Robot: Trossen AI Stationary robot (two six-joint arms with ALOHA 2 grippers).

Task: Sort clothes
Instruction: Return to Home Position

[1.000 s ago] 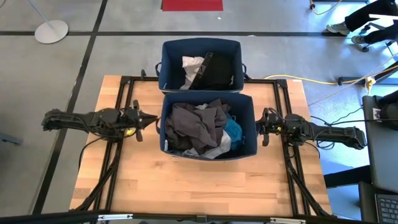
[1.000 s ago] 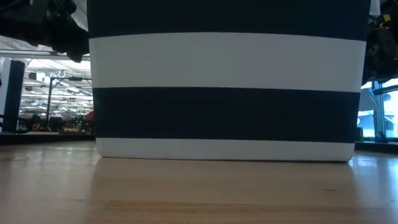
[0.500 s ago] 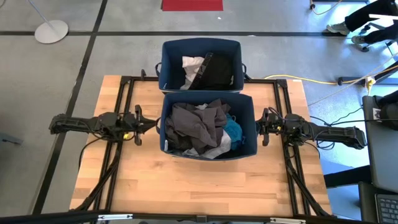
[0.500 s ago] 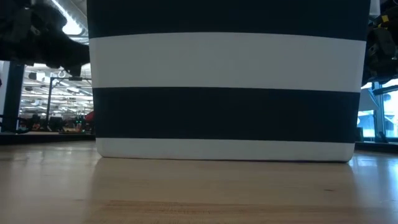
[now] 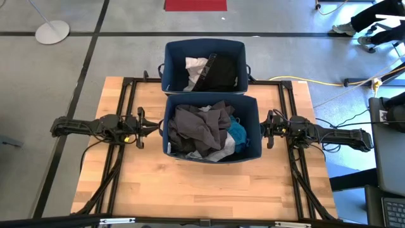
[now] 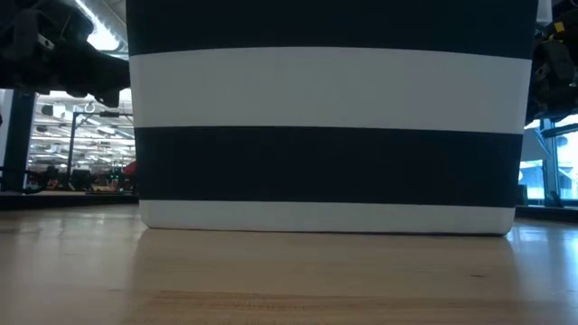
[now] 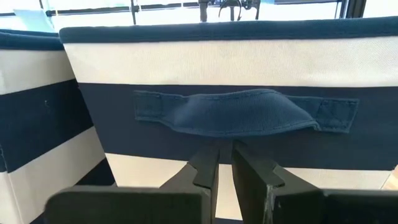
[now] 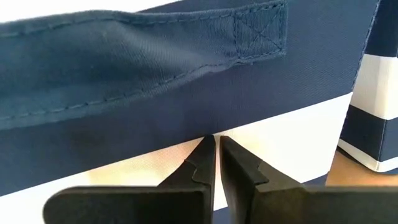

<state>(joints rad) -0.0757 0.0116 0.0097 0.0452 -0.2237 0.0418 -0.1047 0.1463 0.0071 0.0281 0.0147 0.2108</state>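
Two navy and white striped bins stand in the table's middle. The near bin (image 5: pixel 212 152) holds dark grey (image 5: pixel 199 126), white (image 5: pixel 218 154) and turquoise (image 5: pixel 237 135) clothes. The far bin (image 5: pixel 204 47) holds a white (image 5: pixel 195 65) and a black garment (image 5: pixel 219 73). My left gripper (image 5: pixel 157 126) is shut and level, pointing at the near bin's left wall below its handle (image 7: pixel 227 112), a little apart from it. My right gripper (image 5: pixel 264 130) is shut and level, at the bin's right wall, just below that side's handle (image 8: pixel 124 43). My right gripper's shut fingertips (image 8: pixel 208 146) come level from the table's right side and stand at the near bin's right wall (image 8: pixel 186 124), below the handle. I cannot tell whether they touch it.
The near bin fills the low view (image 6: pixel 330 135). Bare wood table (image 5: pixel 202 190) lies in front of the bins. The dark arm rails (image 5: pixel 126 95) run along both table sides. A yellow cable (image 5: pixel 329 82) and a person's legs (image 5: pixel 373 22) show beyond the far right corner.
My left gripper has gone a little toward the near bin's left wall and has turned about its wrist, then kept still. The bins and the clothes have stayed where they were.
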